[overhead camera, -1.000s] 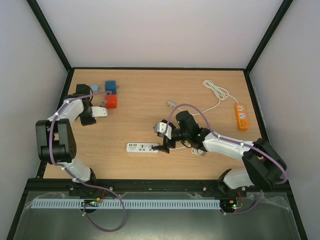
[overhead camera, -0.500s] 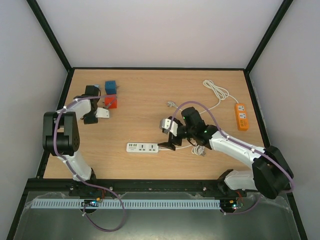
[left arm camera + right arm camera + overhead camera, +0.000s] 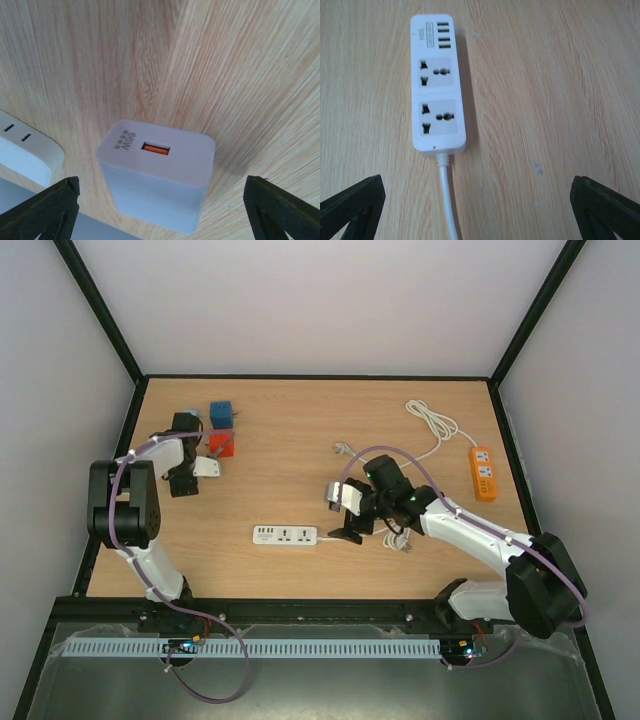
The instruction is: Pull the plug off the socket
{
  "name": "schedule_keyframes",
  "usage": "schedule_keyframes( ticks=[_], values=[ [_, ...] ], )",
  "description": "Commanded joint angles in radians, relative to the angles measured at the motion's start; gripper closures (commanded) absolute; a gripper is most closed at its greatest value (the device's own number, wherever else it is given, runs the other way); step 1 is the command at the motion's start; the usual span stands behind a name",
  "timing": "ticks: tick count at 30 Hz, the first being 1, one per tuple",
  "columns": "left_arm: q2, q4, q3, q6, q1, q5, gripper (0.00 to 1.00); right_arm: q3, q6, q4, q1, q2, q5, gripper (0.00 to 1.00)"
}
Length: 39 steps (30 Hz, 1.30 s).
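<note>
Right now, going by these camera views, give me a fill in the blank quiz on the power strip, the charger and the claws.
1. The white power strip has ___ large sockets, both with nothing plugged in.
2. The USB port on the white charger by the left claw is coloured ___.
3. The left claw and the right claw are both ___.
Missing words: two; orange; open.
</note>
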Motion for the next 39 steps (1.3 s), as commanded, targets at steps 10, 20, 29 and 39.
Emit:
schedule_keyframes(
  ticks=[10,20,29,39],
  values=[
    [-0.135,-0.220,0.116,-0.192,-0.022,0.300,0.01,0.025,-0.189,-0.321,-0.039,-0.041,0.183,0.06],
    [-0.331,-0.138,0.064,-0.502,-0.036,0.679,0.01,0.037,-0.042,-0.155,0.037,0.069,0.158,0.16],
    [-0.512,-0.059,-0.061,-0.651,-0.036,0.792,0.01,0.084,0.042,-0.041,0.157,0.165,0.166,0.12],
    [-0.593,0.012,-0.171,-0.753,-0.036,0.864,0.01,0.154,0.061,-0.006,0.258,0.306,0.219,0.10]
  ],
)
